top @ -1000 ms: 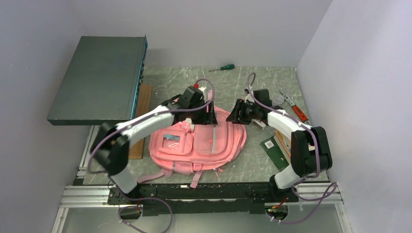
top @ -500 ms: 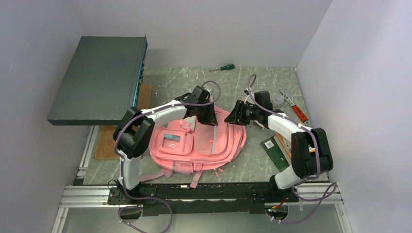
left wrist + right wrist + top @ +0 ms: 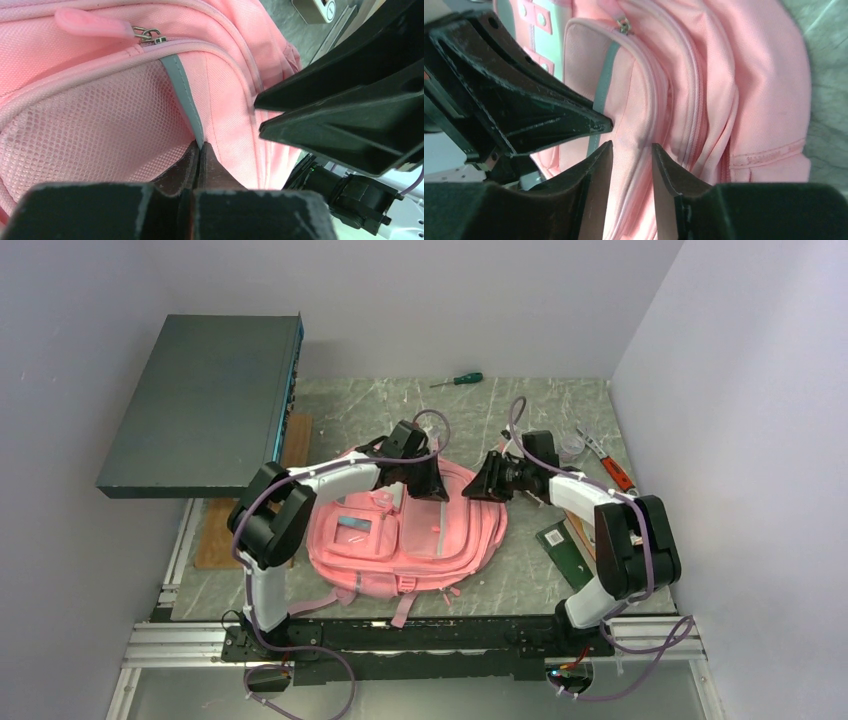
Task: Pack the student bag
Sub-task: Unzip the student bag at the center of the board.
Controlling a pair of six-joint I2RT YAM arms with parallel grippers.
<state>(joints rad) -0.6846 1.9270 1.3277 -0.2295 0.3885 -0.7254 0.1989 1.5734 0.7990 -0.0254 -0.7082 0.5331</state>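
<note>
The student bag lies flat mid-frame in the top view, with the left gripper pinched tight on the grey trim strip of its front pocket. The right gripper, bottom of its own view, has its jaws a bit apart over the pink seam, nothing clamped. I'd use that left pinch as an anchor and aim the right at the zipper pull up top, not loose fabric.

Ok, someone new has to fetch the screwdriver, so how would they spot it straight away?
Start at the pink backpack in the middle of the grey table and look past it toward the back wall. The screwdriver lies alone there near the table's far edge. Its green handle sets it apart from the red-handled tool by the right wall.
</note>
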